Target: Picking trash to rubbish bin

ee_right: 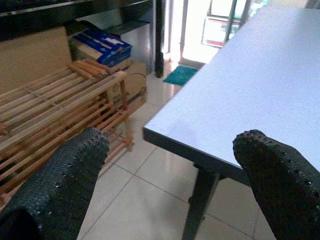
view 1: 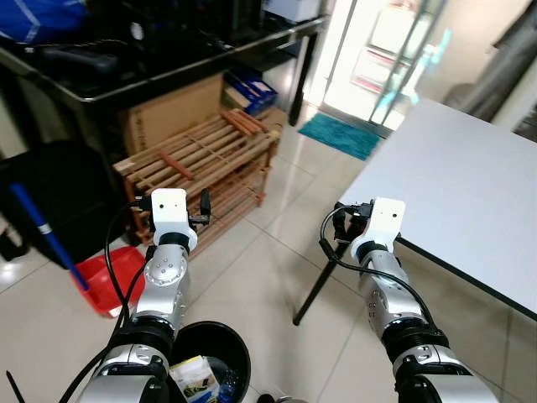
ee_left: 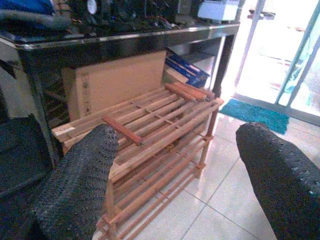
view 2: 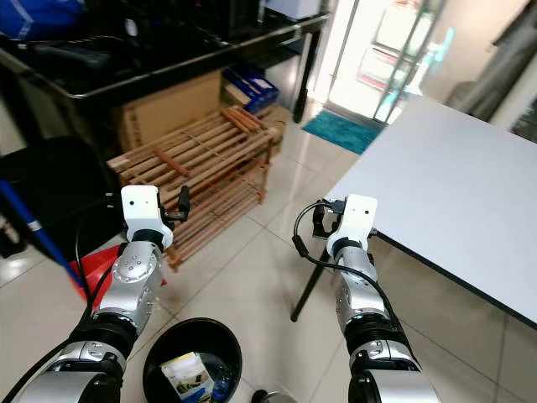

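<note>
Both silver arms are reaching forward over a tiled floor (view 1: pixel 252 277); the left tool (ee_left: pixel 175 175) is hanging in front of a slatted wooden shoe rack (view 1: pixel 205 164) with its two black fingers (ee_left: pixel 80 185) spread wide and gripping nothing; the right tool (ee_right: pixel 170 185) is hovering just off the corner of a white desk (view 1: pixel 453 185), its fingers (ee_right: pixel 277 180) also wide apart and empty. A black rubbish bin (view 2: pixel 191 361) is sitting on the floor close below the left arm, already holding a small printed carton (view 2: pixel 186 375) and other scraps too small to identify; a red dustpan (view 1: pixel 109 277) with a blue-handled tool (view 1: pixel 42 231) is lying to the left of it. Behind the rack, cardboard boxes (view 1: pixel 172 113) are standing under a dark glass-topped table (view 1: pixel 168 71); a teal doormat (view 1: pixel 340 134) is lying by a bright doorway.
</note>
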Robot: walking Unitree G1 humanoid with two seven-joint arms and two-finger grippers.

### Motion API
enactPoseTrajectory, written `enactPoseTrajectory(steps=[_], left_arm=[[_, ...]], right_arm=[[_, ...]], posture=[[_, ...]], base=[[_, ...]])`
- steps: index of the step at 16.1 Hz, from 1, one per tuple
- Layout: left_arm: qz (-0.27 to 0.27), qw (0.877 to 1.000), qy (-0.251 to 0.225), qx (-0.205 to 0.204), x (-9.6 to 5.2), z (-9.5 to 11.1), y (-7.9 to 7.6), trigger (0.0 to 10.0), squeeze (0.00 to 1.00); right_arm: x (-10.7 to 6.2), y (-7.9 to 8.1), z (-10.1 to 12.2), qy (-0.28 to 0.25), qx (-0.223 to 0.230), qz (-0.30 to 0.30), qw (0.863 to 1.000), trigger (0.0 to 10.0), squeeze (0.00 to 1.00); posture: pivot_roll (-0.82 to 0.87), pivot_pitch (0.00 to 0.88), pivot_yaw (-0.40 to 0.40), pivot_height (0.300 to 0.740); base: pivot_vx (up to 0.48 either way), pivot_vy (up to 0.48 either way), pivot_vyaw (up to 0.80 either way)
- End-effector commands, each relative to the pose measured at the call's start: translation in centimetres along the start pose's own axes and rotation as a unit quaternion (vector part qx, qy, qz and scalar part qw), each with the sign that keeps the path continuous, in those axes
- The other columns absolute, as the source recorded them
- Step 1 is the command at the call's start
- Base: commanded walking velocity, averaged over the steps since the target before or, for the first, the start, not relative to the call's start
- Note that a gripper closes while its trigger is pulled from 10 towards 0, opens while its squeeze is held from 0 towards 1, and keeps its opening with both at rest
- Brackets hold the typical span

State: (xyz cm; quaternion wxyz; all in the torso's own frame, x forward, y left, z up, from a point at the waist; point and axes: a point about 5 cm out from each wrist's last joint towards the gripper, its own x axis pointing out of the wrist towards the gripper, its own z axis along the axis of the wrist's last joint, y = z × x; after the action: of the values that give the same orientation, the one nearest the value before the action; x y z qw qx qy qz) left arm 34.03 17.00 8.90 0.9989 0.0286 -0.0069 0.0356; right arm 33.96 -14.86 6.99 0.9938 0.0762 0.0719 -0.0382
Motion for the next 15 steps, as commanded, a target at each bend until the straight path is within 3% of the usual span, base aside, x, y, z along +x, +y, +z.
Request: enactPoseTrajectory(steps=[1, 8, 15], left_arm=[[-0.001, 1.0, 0.002, -0.003, 0.41, 0.36, -0.4, 10.0, 0.0], [-0.003, 1.0, 0.0, -0.004, 0.55, 0.54, -0.66, 10.0, 0.0], [-0.002, 1.0, -0.003, -0.001, 0.48, 0.53, -0.91, 10.0, 0.0]], right_arm=[[0.35, -0.48, 0.68, -0.006, 0.004, -0.012, 1.0, 10.0, 0.0], [0.51, -0.31, 0.93, -0.007, -0.003, -0.008, 1.0, 10.0, 0.0], [0.54, -0.42, 0.99, -0.008, -0.003, -0.011, 1.0, 10.0, 0.0]], posture=[[-0.02, 0.019, -0.118, 0.74], [-0.02, 0.021, -0.122, 0.74], [-0.02, 0.021, -0.126, 0.74]], base=[[0.0, 0.0, -0.8], [0.0, 0.0, -0.8], [0.0, -0.405, -0.69]])
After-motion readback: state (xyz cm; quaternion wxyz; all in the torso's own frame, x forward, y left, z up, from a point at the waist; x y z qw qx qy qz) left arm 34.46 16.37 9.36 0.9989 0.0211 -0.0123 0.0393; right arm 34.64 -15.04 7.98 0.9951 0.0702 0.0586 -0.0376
